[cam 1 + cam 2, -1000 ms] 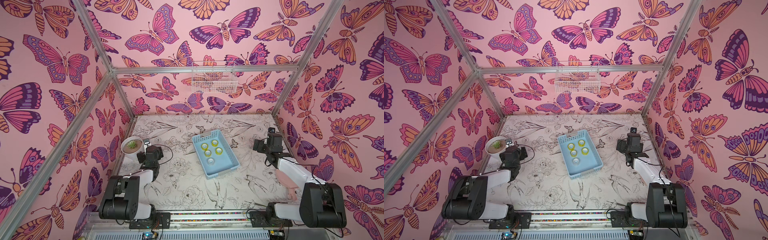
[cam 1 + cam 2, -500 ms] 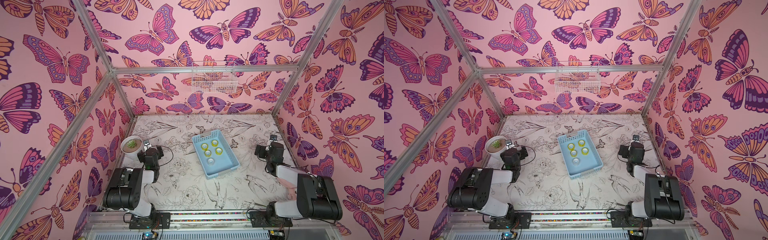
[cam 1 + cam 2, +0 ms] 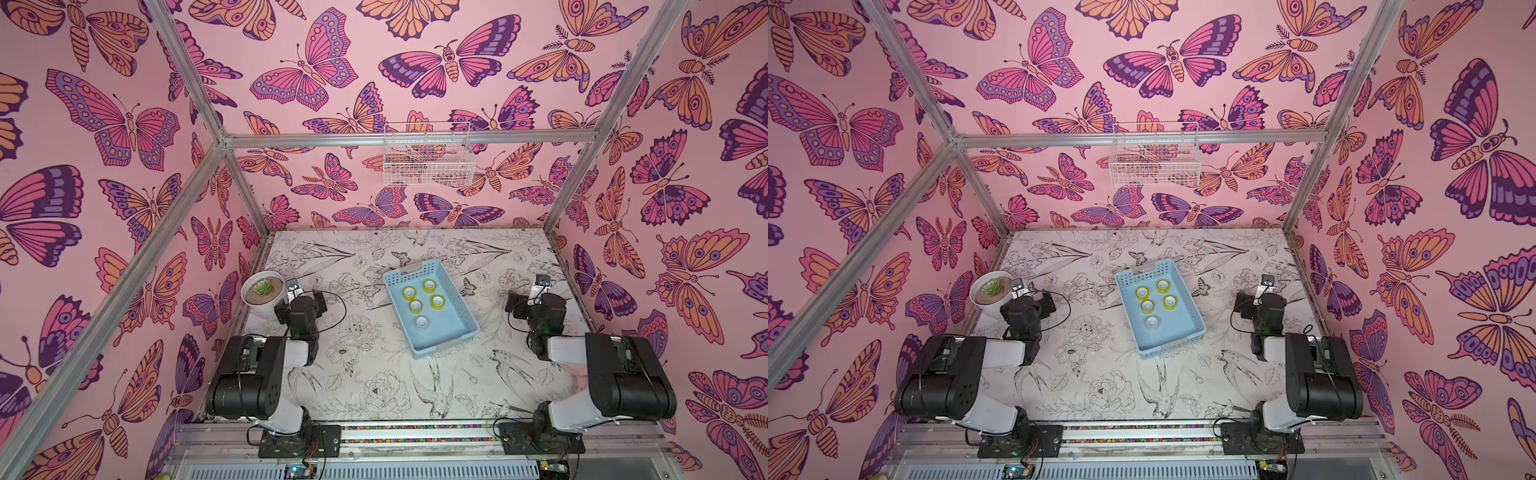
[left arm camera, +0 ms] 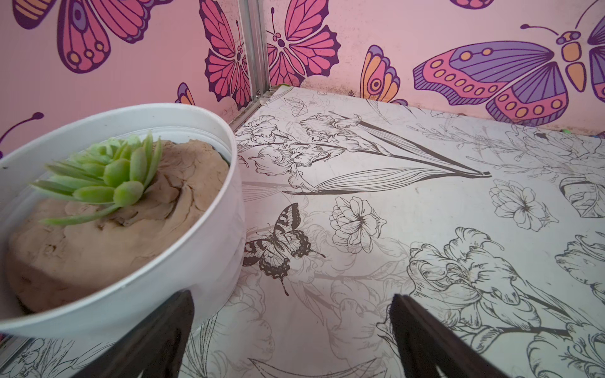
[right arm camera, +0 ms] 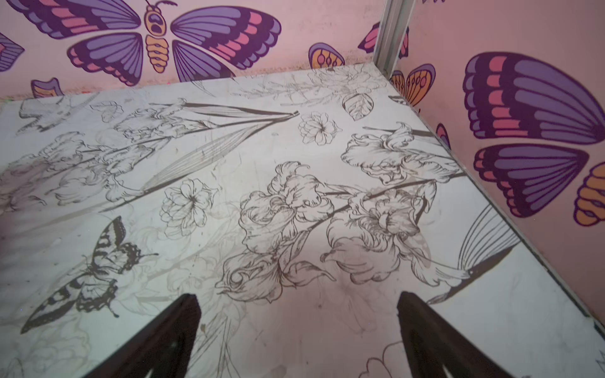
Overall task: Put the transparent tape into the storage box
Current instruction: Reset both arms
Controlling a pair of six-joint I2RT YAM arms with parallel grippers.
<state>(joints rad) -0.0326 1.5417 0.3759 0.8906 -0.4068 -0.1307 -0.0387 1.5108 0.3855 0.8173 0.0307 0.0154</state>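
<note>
Tape (image 3: pixel 421 322) faint in box (image 3: pixel 451 331), L claw (image 4: pixel 292 294) cropped

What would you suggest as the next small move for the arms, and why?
Probably none beyond resting both arms: five tape rolls lie inside the storage box, I see no roll on the table, and the left gripper and right gripper are open, holding nothing.
</note>
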